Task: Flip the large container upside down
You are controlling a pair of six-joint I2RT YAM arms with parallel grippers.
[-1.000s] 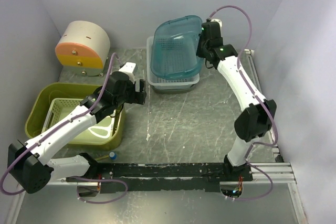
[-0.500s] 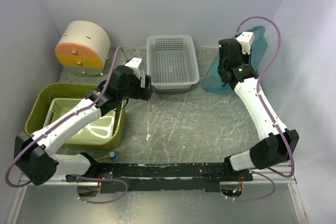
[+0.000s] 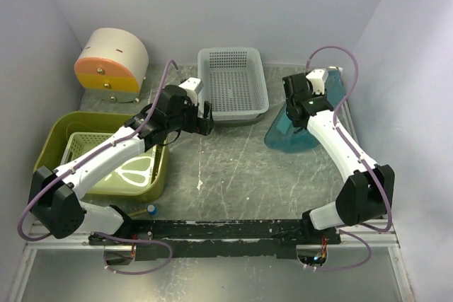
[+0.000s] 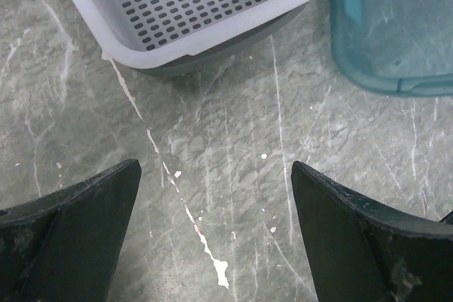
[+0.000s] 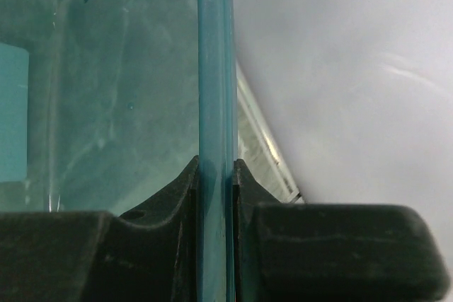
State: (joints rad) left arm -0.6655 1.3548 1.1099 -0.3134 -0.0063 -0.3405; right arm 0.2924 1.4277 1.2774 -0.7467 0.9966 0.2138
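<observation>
An olive-green container stands upright at the table's left, with a pale green tray [image 3: 79,148] inside it. My left gripper [image 3: 206,119] is open and empty above bare table, right of the olive container and just in front of the grey basket [image 3: 230,86]. The left wrist view shows its jaws [image 4: 216,175] wide apart over the scratched tabletop. My right gripper [image 3: 298,104] is shut on the rim of the large container, the teal bin [image 3: 291,136], which is tilted at the right side. The right wrist view shows the jaws [image 5: 214,167] pinching that rim [image 5: 214,68].
The grey slotted basket [image 4: 184,5] stands at the back centre, with the teal bin [image 4: 396,26] to its right. A cream and orange drum [image 3: 110,65] sits at the back left. A small blue item [image 3: 151,210] lies near the front rail.
My right arm lifted the teal bin off the grey basket, carried it right and lowered it toward the table. My left gripper moved right, away from the olive container.
</observation>
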